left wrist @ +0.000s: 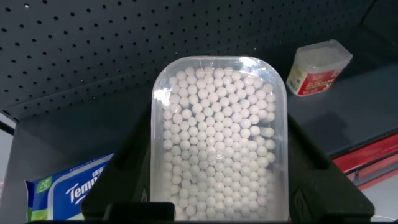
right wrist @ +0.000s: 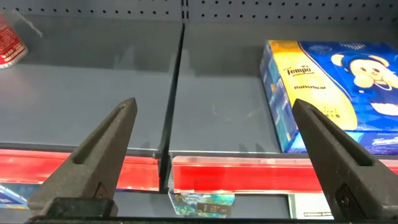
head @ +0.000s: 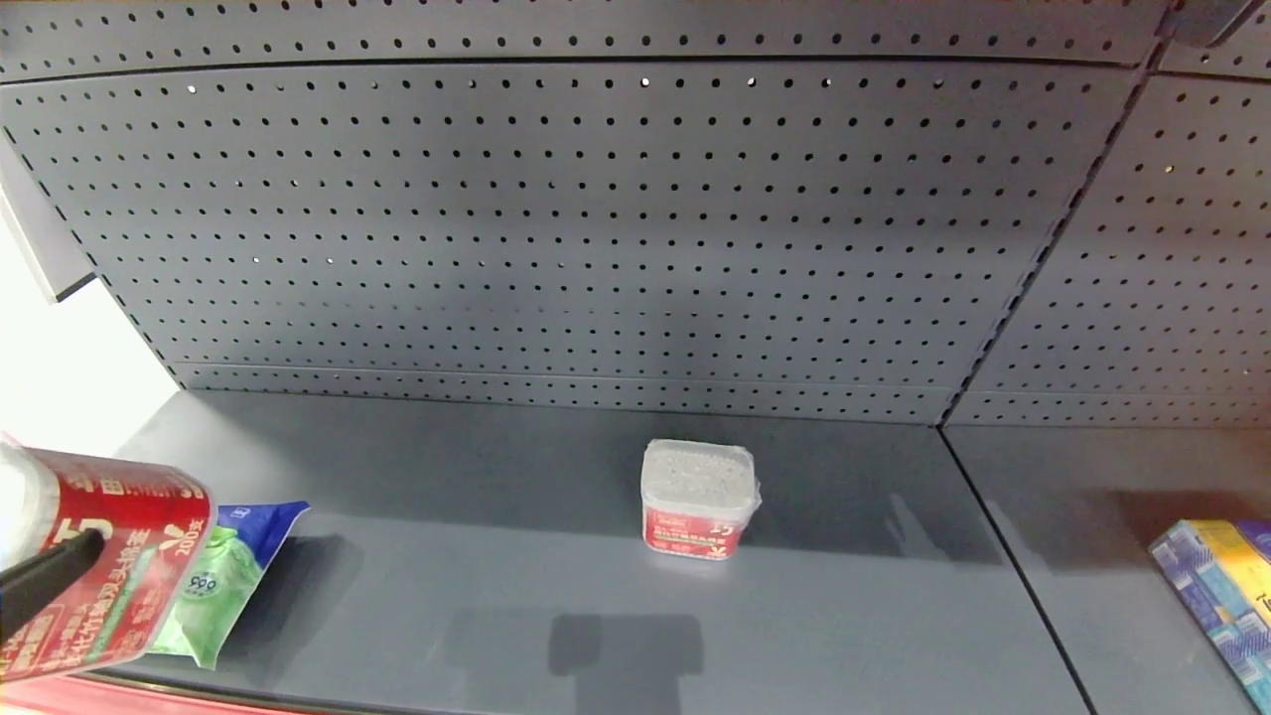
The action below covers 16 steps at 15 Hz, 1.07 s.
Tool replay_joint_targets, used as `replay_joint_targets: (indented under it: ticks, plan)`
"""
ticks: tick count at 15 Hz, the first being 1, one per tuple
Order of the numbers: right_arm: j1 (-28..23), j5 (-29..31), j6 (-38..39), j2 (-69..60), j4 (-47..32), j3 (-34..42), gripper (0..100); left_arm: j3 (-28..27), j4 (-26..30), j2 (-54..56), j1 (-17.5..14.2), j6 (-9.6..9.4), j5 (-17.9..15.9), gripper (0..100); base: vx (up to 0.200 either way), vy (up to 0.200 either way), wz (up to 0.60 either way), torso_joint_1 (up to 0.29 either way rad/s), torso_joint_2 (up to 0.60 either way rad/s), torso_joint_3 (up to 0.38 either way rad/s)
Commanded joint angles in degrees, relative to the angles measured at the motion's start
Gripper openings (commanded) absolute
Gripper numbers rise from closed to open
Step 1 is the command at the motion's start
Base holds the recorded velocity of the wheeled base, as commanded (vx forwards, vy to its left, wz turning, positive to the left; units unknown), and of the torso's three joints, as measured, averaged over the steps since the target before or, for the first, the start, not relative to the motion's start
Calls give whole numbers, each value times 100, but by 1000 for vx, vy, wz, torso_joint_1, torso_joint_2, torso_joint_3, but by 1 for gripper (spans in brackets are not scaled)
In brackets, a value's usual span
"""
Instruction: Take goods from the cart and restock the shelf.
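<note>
Two swab tubs counted: standing tub [head: 699, 499] set midway along the shelf [head: 496, 566], held tub [head: 119, 546] clamped in the left claw [left wrist: 219, 124] at its left front near a wipes pack [head: 233, 571], not yet put down; found the right claw [right wrist: 214, 104] spread wide and empty before a tissue box [right wrist: 329, 87]; judged restocking barely begun.

A clear, red-labelled swab box [head: 139, 556] tilts at the left of the shelf [head: 477, 516]; a twin [head: 698, 500] stands centrally.
</note>
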State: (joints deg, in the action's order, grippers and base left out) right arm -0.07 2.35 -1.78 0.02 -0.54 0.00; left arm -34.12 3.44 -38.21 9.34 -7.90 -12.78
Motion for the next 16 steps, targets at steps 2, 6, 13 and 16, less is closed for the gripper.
replay_joint_targets:
  ticks: [2, 6, 13, 16]
  plan:
    - [-1, 2, -7, 6, 1, 0, 100, 11, -1, -3, 15, -124, -32, 0, 0, 0, 0, 0, 0, 0]
    - [69, -16, -182, 147, -8, 0, 100, 11, 8, -231, 15, -511, -428, 0, 0, 0, 0, 0, 0, 0]
    - [508, -771, -165, 4796, 1, -3779, 100, -51, -212, -829, 411, -731, -401, 0, 0, 0, 0, 0, 0, 0]
    - [1167, -1940, -376, 5842, 27, -3955, 100, -68, -212, -1057, 921, -722, -410, 0, 0, 0, 0, 0, 0, 0]
